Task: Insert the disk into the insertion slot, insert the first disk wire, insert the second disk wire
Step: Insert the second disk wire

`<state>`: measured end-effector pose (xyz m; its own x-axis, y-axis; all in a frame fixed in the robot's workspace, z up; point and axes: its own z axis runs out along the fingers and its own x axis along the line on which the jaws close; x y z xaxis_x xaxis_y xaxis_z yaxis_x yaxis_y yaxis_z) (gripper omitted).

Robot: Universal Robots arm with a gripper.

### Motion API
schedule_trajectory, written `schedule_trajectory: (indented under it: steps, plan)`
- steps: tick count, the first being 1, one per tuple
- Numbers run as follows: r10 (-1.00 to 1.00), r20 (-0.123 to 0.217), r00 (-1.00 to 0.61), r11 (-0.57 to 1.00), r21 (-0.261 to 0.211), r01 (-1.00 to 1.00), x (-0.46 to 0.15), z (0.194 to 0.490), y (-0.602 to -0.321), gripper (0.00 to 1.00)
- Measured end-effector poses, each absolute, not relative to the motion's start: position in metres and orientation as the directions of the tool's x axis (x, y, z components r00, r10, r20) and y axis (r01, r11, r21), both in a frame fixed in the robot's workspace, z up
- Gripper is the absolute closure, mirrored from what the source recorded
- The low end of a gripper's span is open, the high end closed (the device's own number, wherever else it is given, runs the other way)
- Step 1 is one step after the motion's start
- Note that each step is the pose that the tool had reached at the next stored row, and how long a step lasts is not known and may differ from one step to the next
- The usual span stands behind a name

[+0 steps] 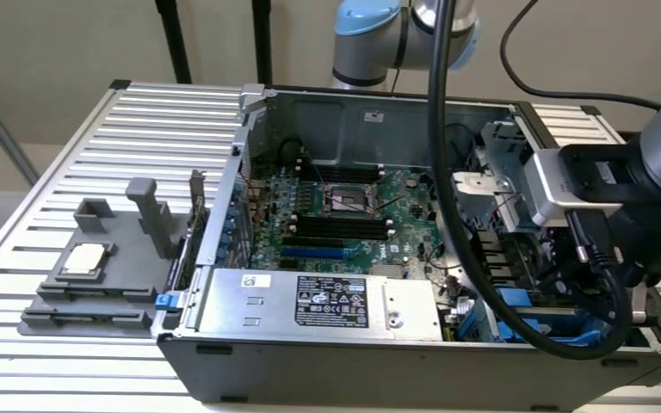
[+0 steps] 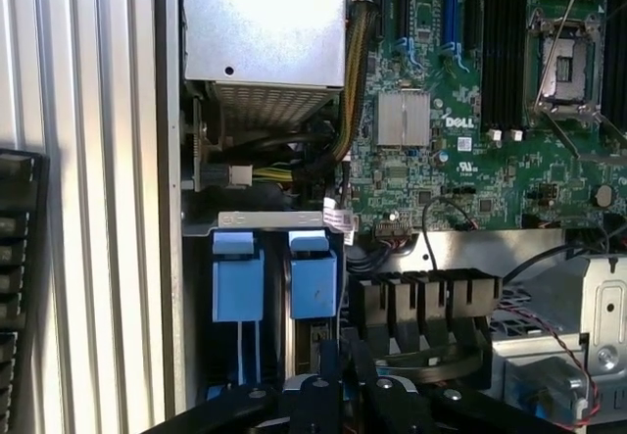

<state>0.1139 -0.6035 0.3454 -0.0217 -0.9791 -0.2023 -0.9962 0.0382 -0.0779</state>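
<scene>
Black claw [image 2: 328,395] linkages are seen closest to the wrist camera, at the frame edge, directly over the bright blue tabs; the fingers stand slightly apart, but whether anything is held cannot be told. Two blue plastic tabs stand side by side in the insertion slot [image 2: 269,220], a grey-blue cage with a pale metal top lip. Between and below the tabs a narrow silver edge is seen, taken to be the disk [image 2: 315,341] seated down in the cage; little of it is exposed. Beside the cage a black ribbed plastic duct [image 2: 426,302] is noted.

Beyond the slot, a green motherboard [image 2: 470,111] is seen, with "DELL" printed in white next to a square finned silver heatsink [image 2: 404,120]. Black memory slots and an open CPU socket with a metal latch are noted further along. A perforated silver power-supply box [image 2: 265,32] sits next to the board, with a sleeved bundle of yellow and black wires curling from it.

In the exterior view, the claw [image 1: 577,275] is lowered into the corner of the open computer case [image 1: 423,366] at the exterior view's right, above the blue cage [image 1: 537,314]. A thick black cable [image 1: 446,172] loops down from the arm. The power-supply box [image 1: 319,301] carries a black printed label, text unreadable. The case rests on a ribbed aluminium table [image 1: 78,172]. A grey fixture block [image 1: 101,275] holding a small silver chip lies at the exterior view's left.
</scene>
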Motion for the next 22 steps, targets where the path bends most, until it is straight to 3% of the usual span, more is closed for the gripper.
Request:
schedule_trajectory:
  steps: [22]
  plan:
    - [-0.978, -0.206, -0.019, 0.039, -0.093, -0.995, 0.1139, 0.3384, -0.6077, 0.84]
